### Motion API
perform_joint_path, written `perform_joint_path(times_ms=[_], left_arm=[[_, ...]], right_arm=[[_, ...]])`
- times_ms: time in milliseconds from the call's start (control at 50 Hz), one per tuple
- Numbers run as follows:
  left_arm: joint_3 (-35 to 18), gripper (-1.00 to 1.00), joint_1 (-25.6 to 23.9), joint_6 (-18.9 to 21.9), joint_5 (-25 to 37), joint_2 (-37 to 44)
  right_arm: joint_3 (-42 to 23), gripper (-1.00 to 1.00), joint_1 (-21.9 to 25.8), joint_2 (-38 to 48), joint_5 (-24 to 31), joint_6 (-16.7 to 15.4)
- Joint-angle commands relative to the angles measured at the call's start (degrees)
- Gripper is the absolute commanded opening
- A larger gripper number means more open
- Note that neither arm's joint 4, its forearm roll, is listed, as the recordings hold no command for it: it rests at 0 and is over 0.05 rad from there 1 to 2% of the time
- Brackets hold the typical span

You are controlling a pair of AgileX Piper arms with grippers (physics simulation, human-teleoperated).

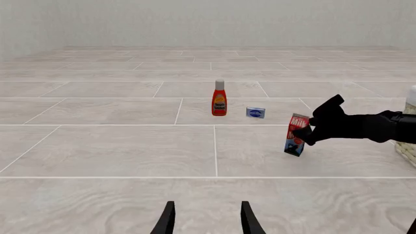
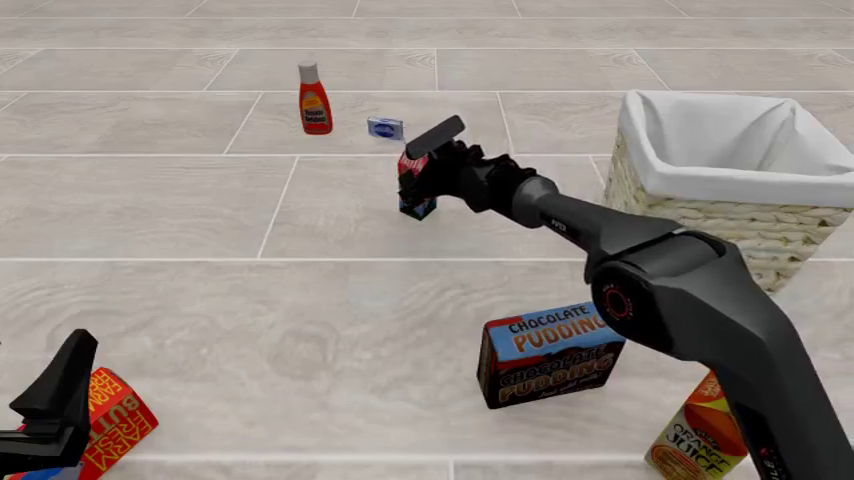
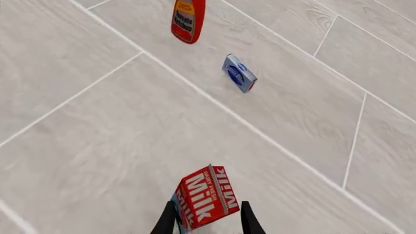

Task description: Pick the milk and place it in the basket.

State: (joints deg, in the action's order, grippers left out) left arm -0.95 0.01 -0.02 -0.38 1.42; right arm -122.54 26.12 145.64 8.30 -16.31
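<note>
Milk (image 3: 204, 197) carton reads "Milk" (betw. right fingers (image 3: 250, 219)).

Pale wood-grain tiled surface (image 2: 160, 210), plain wall (image 1: 208, 22)

The milk (image 2: 416, 186) stands left of the basket (image 2: 694, 215) — well apart.

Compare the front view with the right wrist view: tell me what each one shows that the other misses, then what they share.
Only the front view shows the basket, the pudding box, the juice carton, a red-and-orange packet beside the left hand, and the whole right arm.

Only the right wrist view shows the "Milk" lettering on the milk and the right hand with a finger on either side of it.

Both show the milk, the red bottle and the small blue box.
</note>
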Motion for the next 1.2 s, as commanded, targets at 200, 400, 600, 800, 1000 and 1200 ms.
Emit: perform_joint_path(times_ms=[200,400,600,800,1000,1200], left_arm=[[0.0,1.0,0.0,0.0,0.0,0.0],[0.0,1.0,0.0,0.0,0.0,0.0],[0.0,1.0,0.0,0.0,0.0,0.0],[0.0,1.0,0.0,0.0,0.0,0.0],[0.0,1.0,0.0,0.0,0.0,0.0],[0.0,1.0,0.0,0.0,0.0,0.0]], right_arm=[[1.6,-1.0,0.3,-1.0,-1.0,0.0],[2.3,-1.0,0.3,-1.8,-1.3,-0.6],[7.8,-1.0,0.9,-6.9,-3.8,-1.2],[10.3,-1.0,1.0,-11.0,-4.2,-1.7],[15.1,-1.0,1.3,-16.4,-5.7,-2.6],[17.6,-1.0,1.2,-21.1,-4.9,-3.2]])
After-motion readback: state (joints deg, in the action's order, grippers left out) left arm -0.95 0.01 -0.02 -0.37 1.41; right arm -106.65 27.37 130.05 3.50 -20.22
